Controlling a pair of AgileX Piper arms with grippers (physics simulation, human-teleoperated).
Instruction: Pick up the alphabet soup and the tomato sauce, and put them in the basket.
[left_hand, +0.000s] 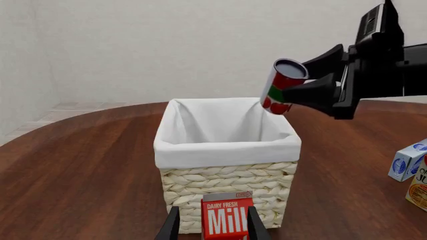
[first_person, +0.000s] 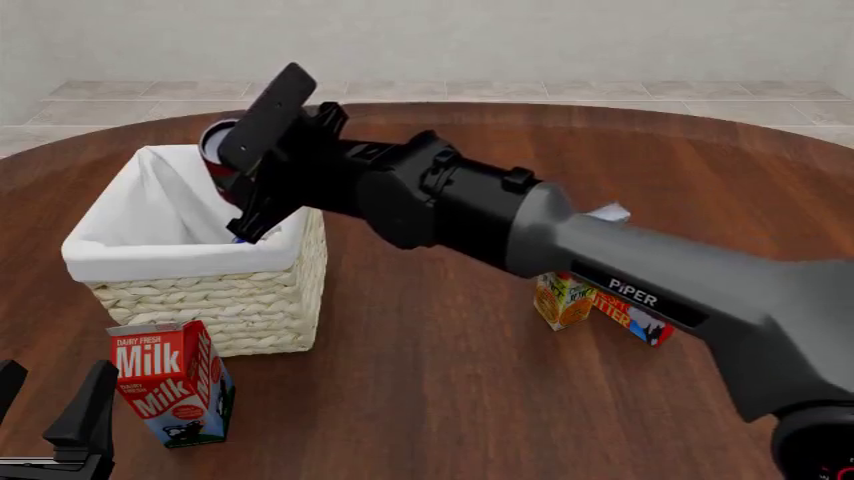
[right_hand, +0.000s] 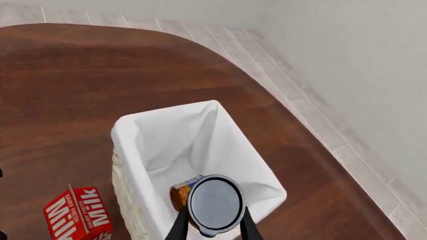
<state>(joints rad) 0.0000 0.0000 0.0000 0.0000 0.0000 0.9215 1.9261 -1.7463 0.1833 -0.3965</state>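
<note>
the right gripper (left_hand: 303, 82) has its jaws pinched on the tomato sauce (left_hand: 282, 86), holding the can tilted in the air over the right rim of the basket (left_hand: 227, 150). inside the basket the alphabet soup (right_hand: 181, 192) lies on the liner, partly hidden under the held can. the left gripper (first_person: 54, 425) sits low at the near left, jaws spread wide, just beside the milk carton (first_person: 171, 383) and gripping nothing.
</note>
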